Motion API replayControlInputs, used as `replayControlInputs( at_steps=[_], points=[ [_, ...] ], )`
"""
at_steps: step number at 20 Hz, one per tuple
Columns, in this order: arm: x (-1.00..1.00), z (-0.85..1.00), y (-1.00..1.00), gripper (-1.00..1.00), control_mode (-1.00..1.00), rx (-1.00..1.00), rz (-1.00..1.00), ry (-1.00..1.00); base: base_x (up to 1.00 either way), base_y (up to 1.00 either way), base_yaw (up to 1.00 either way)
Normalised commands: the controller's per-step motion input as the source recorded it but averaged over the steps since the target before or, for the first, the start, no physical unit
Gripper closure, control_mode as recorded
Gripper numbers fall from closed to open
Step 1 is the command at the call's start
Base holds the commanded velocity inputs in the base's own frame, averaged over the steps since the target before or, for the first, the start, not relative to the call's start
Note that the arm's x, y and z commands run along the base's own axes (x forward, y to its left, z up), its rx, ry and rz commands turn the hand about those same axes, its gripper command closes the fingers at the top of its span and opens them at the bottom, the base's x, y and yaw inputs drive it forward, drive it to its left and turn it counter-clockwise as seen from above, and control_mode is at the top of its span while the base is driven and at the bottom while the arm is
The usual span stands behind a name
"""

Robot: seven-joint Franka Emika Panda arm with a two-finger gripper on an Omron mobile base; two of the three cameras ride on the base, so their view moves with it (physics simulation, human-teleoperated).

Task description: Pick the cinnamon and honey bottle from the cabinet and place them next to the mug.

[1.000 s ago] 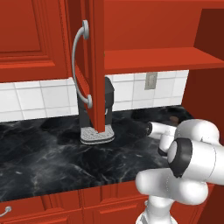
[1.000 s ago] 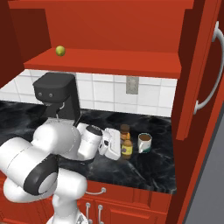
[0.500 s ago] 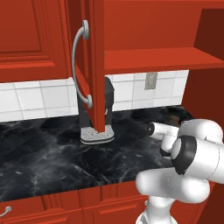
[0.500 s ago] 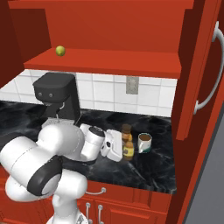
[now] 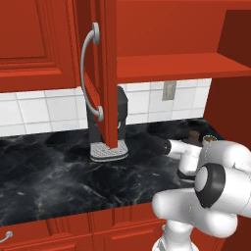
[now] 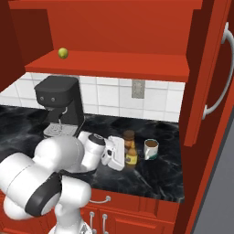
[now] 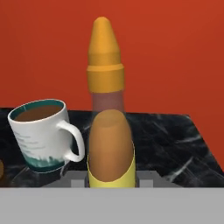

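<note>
Your tool (image 6: 124,157) is clenched on the honey bottle (image 6: 131,155) at frame centre, beside the mug (image 6: 151,149) and cinnamon (image 6: 129,136) on the counter (image 6: 164,176); only release remains.

honey bottle (image 7: 105,109): base hidden behind gripper, hand view | cinnamon (image 6: 129,135): lower half hidden behind honey bottle, right base view

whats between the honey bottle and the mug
Nothing: bare black counter separates honey bottle and mug in the hand view.
</note>
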Motion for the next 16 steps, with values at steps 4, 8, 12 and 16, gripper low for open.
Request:
replayControlInputs(
  at_steps=[4,8,12,16],
  points=[
    [-0.24,-0.10,0.29,1.00,-1.00,-0.07,0.00,-0.10,0.00,0.00,0.00],
    [0.00,-0.26,0.17,1.00,-1.00,-0.08,-0.01,-0.07,0.00,0.00,0.00],
    [0.04,-0.24,0.08,1.00,-1.00,-0.08,-0.04,-0.05,0.00,0.00,0.00],
    [0.00,-0.16,0.04,1.00,-1.00,-0.03,-0.03,-0.02,0.00,0.00,0.00]
  ],
)
